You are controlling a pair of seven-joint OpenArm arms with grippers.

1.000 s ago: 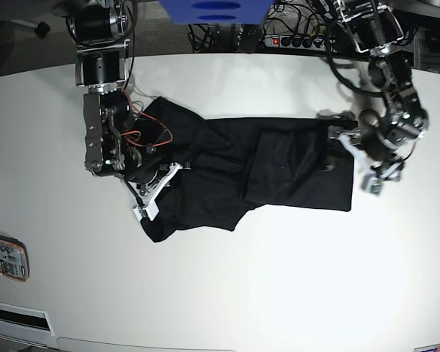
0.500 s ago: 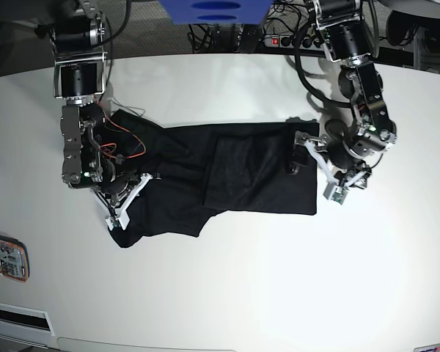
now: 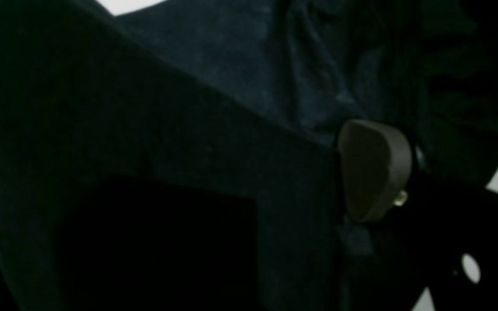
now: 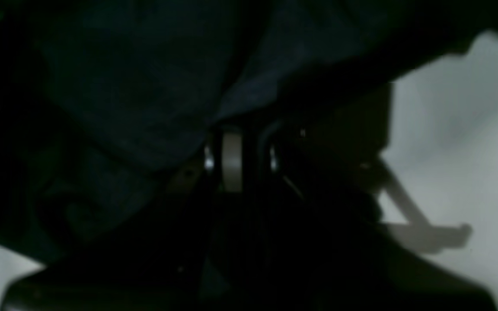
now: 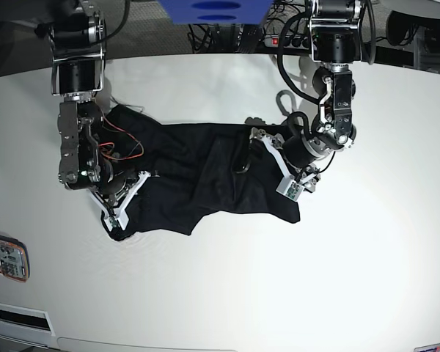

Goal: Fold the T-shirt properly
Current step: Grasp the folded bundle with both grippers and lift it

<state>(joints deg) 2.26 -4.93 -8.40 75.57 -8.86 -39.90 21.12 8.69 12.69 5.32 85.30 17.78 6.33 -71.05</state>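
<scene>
The black T-shirt (image 5: 183, 176) lies rumpled across the middle of the white table (image 5: 330, 279). At the shirt's right end my left gripper (image 5: 276, 166) stands open, its dark fingers spread wide over the cloth edge. In the left wrist view one brown finger pad (image 3: 374, 168) rests against the dark cloth (image 3: 231, 108); the other finger is hidden. My right gripper (image 5: 116, 214) is at the shirt's lower left corner, shut on the T-shirt. In the right wrist view its fingers (image 4: 231, 160) are pressed together with cloth (image 4: 123, 86) bunched between and above them.
An orange and white device (image 5: 4, 258) lies at the table's left edge. A power strip (image 5: 293, 40) with cables sits behind the table's far edge, beside a blue object (image 5: 213, 9). A white label plate (image 5: 18, 315) is at the front left corner.
Both arms have moved left in the base view, and the shirt went with them. Its right edge slid left and the cloth is more bunched.
</scene>
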